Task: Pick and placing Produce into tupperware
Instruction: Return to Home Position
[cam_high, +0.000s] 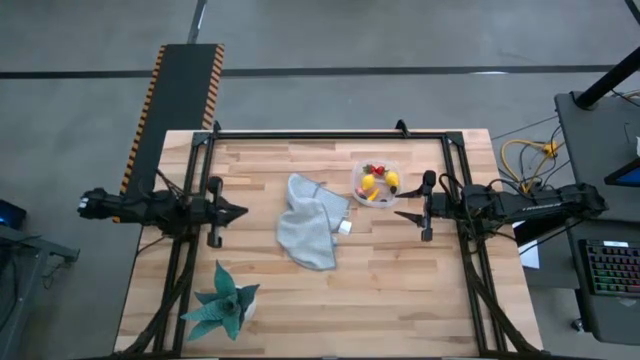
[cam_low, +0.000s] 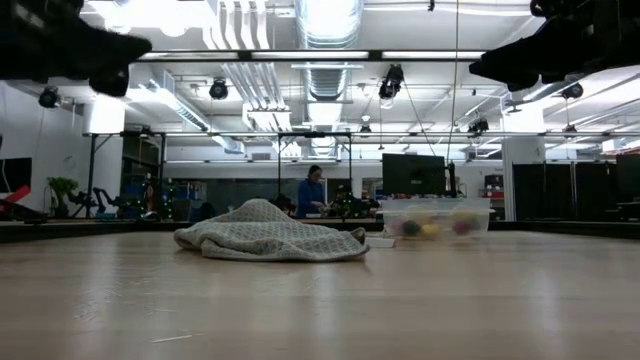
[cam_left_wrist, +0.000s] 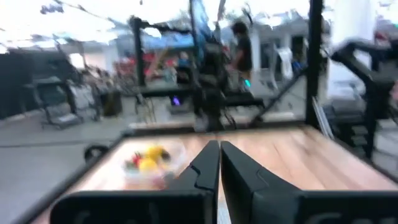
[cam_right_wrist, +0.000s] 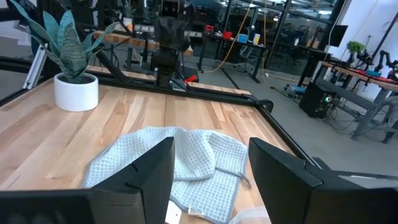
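The clear tupperware (cam_high: 376, 182) stands on the table right of centre, toward the far edge, with yellow lemons and small red pieces of produce (cam_high: 378, 181) inside; it also shows in the low view (cam_low: 434, 217) and the left wrist view (cam_left_wrist: 151, 160). My left gripper (cam_high: 240, 211) hovers shut and level over the table's left side, touching nothing. My right gripper (cam_high: 402, 214) hovers open over the right side, just near of the tupperware, its fingers (cam_right_wrist: 152, 169) wide apart with nothing between them.
A crumpled grey-blue cloth (cam_high: 312, 224) lies at the table's middle, a small white cube (cam_high: 345, 227) at its right edge. A teal spiky plant in a white pot (cam_high: 226, 304) stands near the front left. A black frame (cam_high: 330, 135) runs around the table.
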